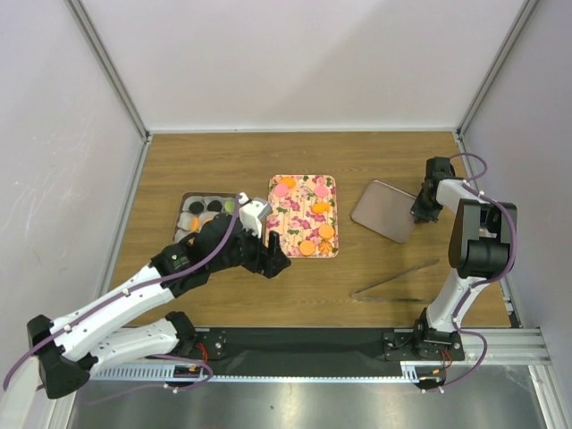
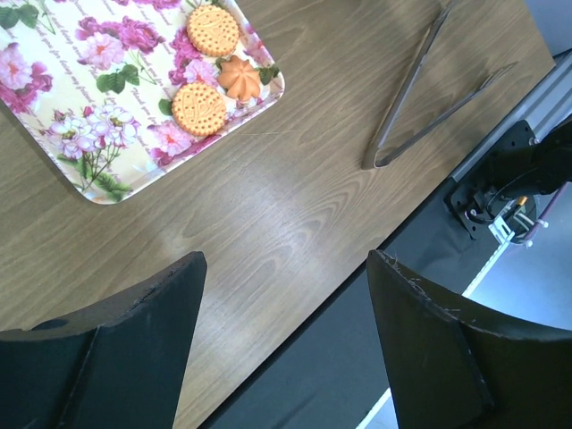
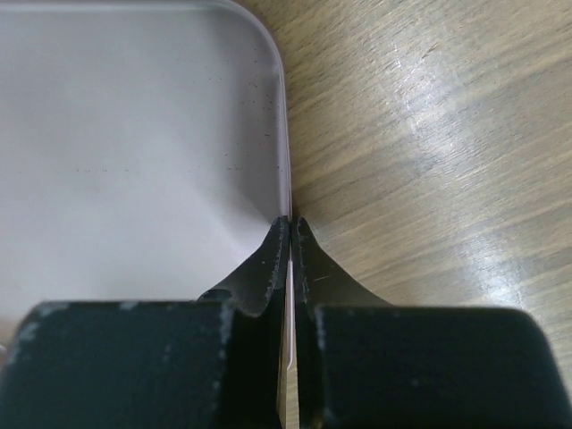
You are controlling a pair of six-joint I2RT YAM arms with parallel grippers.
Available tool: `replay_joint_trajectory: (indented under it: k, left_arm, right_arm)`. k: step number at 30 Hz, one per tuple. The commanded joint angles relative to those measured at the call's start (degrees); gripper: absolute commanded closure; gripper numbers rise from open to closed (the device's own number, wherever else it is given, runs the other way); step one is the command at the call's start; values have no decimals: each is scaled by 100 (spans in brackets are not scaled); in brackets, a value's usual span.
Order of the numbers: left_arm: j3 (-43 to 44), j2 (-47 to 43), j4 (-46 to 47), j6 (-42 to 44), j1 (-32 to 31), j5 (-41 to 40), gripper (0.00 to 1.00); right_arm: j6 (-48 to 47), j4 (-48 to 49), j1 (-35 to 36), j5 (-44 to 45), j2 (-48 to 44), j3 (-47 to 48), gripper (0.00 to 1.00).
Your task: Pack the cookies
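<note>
Several cookies [image 1: 307, 248] in orange and pink lie on the floral tray [image 1: 299, 219]; black, green and pale ones sit in the grey tin [image 1: 181, 217] left of it. The left wrist view shows two round orange cookies [image 2: 198, 108] and a flower-shaped one [image 2: 239, 78] at the tray's [image 2: 80, 134] corner. My left gripper [image 1: 273, 259] [image 2: 286, 268] hangs open and empty over bare wood just in front of the tray. My right gripper [image 1: 420, 210] [image 3: 291, 222] is shut on the rim of the grey lid [image 1: 382, 211] [image 3: 134, 134] at its right edge.
Metal tongs [image 1: 393, 281] [image 2: 420, 98] lie on the table near the front right, between the tray and the right arm's base. White walls close in the table on three sides. The black base rail runs along the near edge.
</note>
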Motion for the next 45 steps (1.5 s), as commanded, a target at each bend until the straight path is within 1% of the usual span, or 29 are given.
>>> replay_joint_trajectory:
  k: [1, 8, 13, 17, 21, 28, 30, 32, 34, 35, 37, 40, 41, 45]
  left_arm:
    - [173, 55, 83, 122, 86, 93, 21]
    - [270, 204, 92, 139, 297, 145, 21]
    - [287, 406, 267, 34, 719, 716, 20]
    - [481, 643, 312, 43, 921, 866, 20]
    - [648, 942, 531, -18, 1105, 1217, 14]
    - [1034, 1566, 935, -265, 1387, 1692, 11]
    - [1140, 1768, 1267, -370, 1501, 1885, 8]
    - [1298, 1978, 1401, -423, 1536, 2008, 6]
    - [1587, 2312, 1515, -414, 1607, 2044, 5]
    - [1649, 2401, 1594, -484, 1633, 2096, 4]
    - [1807, 2707, 1962, -572, 1747, 2342, 4]
    - [2158, 3181, 2052, -599, 1809, 2482, 3]
    - [2221, 3306, 2174, -660, 1826, 2536, 4]
    - [2388, 3701, 2579, -871, 1949, 2834, 4]
  right_arm:
    - [-72, -141, 22, 255, 99, 72, 100]
    - [-2, -308, 39, 237, -436, 159, 100]
    - [42, -510, 83, 185, -701, 318, 100]
    - [104, -581, 109, 71, -894, 371, 100]
    - [139, -686, 127, -88, -1166, 388, 100]
    - [183, -994, 136, -193, -1817, 573, 100]
    - [218, -1082, 153, -403, -2054, 608, 100]
    - [236, -1108, 206, -579, -2238, 608, 100]
    - [297, -1178, 363, -606, -2484, 608, 100]
    - [315, -1187, 425, -815, -2546, 608, 100]
    - [359, -1240, 592, -922, -2740, 617, 100]
    - [508, -1266, 987, -1063, -2951, 634, 100]
    - [569, -1266, 1215, -1089, -2977, 652, 100]
    - [727, -1266, 1681, -1169, -3056, 722, 100]
